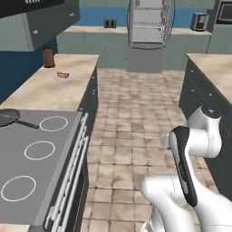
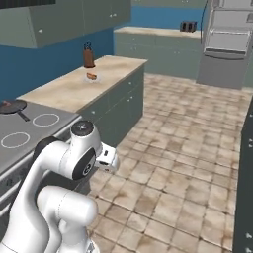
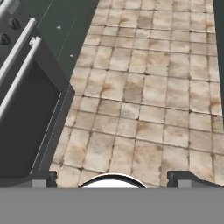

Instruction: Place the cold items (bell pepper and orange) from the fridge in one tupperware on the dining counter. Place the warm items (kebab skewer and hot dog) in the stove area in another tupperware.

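The hot dog (image 1: 62,74) (image 2: 92,76) lies on a small plate on the beige counter beyond the stove (image 1: 41,158) (image 2: 29,131). At the far end of the room the fridge (image 1: 146,31) (image 2: 226,34) stands open, and its shelves are too small to read. My gripper (image 3: 113,180) (image 2: 107,162) hangs low over the tiled floor in front of the oven. It is open, its fingertips (image 3: 43,178) are wide apart, and there is nothing between them. The bell pepper, orange, kebab skewer and tupperware are out of view.
A dark pan (image 1: 10,117) (image 2: 12,106) rests on the stove's far burner. A brown knife block (image 1: 48,58) (image 2: 89,57) stands behind the hot dog. Another counter (image 1: 213,68) runs along the right. A toaster (image 1: 110,22) sits on the back counter. Tiled floor (image 1: 131,113) lies between the counters.
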